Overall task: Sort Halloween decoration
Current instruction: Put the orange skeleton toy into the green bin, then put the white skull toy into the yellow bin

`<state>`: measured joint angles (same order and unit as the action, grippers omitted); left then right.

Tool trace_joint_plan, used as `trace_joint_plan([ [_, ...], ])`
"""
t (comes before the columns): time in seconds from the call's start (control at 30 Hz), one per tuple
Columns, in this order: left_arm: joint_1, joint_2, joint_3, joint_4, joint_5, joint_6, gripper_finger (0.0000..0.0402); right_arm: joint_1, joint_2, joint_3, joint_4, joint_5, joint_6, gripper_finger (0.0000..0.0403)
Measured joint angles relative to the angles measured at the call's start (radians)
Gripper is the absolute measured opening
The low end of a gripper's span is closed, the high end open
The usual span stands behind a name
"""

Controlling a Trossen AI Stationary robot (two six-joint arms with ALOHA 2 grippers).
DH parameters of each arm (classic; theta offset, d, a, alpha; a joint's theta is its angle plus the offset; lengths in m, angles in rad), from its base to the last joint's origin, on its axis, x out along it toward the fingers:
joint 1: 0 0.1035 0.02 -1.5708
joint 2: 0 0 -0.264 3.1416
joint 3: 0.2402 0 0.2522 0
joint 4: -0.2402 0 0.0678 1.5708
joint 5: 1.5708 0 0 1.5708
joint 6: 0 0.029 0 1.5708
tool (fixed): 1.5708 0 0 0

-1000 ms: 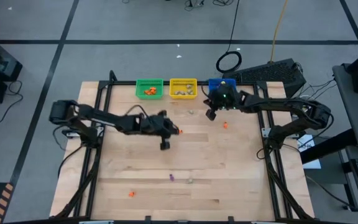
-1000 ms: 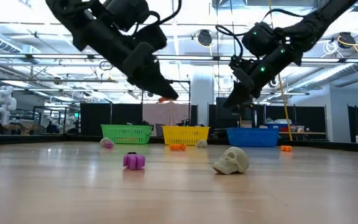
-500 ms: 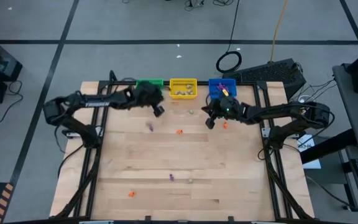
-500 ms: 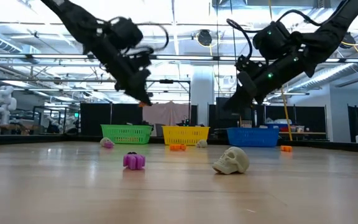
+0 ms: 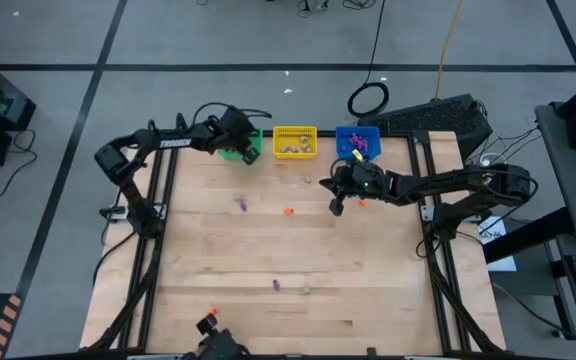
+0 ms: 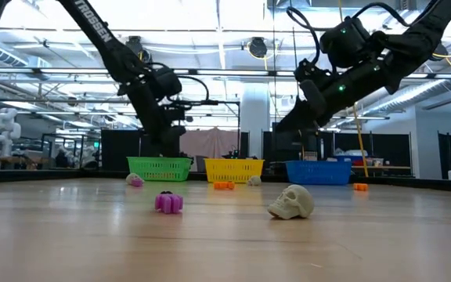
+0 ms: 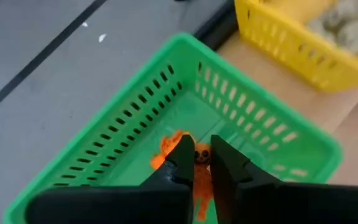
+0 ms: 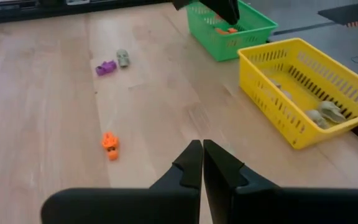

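The step in hand looks like a drop-off: the left gripper (image 7: 202, 163) hangs over the green basket (image 5: 230, 153) at about eleven o'clock on the surface (image 5: 288, 260), its fingers (image 7: 182, 163) drawn close with only a narrow slit between them, and an orange trinket (image 7: 199, 154) showing in that slit. Whether the fingers pinch it or it lies loose on the basket floor cannot be told. If it is gripped, the next move calls for parting the fingers so it falls among the other orange pieces; if not, for lifting clear. The right gripper (image 8: 202, 163) hovers near one o'clock, fingers pressed together and holding nothing, so its next pick calls for opening and lowering onto a piece; the orange figure (image 8: 109, 145) on the bare wood ahead of it is a likely candidate. The rest of the Halloween decoration is spread out: beige pieces in the yellow basket (image 5: 294, 141), purple in the blue basket (image 5: 355, 140), and loose ones toward six o'clock. Only the wrist views reveal the green basket's contents, which the arm hides from above. The low view makes out a pale skull (image 6: 290, 202) and a purple piece (image 6: 168, 203).
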<state>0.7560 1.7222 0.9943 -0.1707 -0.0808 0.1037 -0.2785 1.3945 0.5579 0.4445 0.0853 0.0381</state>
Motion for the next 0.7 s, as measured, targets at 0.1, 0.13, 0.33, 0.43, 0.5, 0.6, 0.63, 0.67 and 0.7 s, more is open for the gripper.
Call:
trace_joint_plan([
  [0.1,-0.002,0.018,0.002,-0.012,-0.001,0.034,0.0054,0.006,0.000,0.000,-0.010,0.000,0.002,0.0000],
  [0.13,-0.002,0.020,0.002,-0.016,-0.001,0.035,0.0067,0.007,0.000,0.000,-0.010,-0.001,0.002,0.0000],
  [0.33,-0.004,-0.002,0.002,-0.033,-0.013,0.061,0.0125,0.007,0.000,0.000,-0.009,-0.005,0.014,0.0000],
  [0.43,-0.011,-0.040,0.002,-0.036,-0.040,0.063,0.0120,0.007,0.000,0.000,-0.008,-0.007,0.021,0.0000],
  [0.5,-0.019,-0.072,-0.004,-0.015,-0.039,0.061,0.0101,0.007,0.000,0.000,0.001,-0.006,0.022,0.0000],
  [0.6,-0.046,-0.125,-0.044,0.049,-0.018,0.059,0.0058,0.007,0.000,0.000,0.040,-0.007,0.028,0.0000],
  [0.63,-0.061,-0.144,-0.067,0.080,-0.008,0.049,0.0041,0.009,0.000,0.000,0.047,-0.008,0.028,0.0000],
  [0.67,-0.076,-0.161,-0.093,0.114,-0.003,0.038,0.0025,0.013,0.000,0.000,0.050,-0.008,0.027,0.0000],
  [0.7,-0.093,-0.176,-0.121,0.162,0.002,0.034,0.0013,0.019,0.000,0.000,0.050,-0.008,0.022,0.0000],
])
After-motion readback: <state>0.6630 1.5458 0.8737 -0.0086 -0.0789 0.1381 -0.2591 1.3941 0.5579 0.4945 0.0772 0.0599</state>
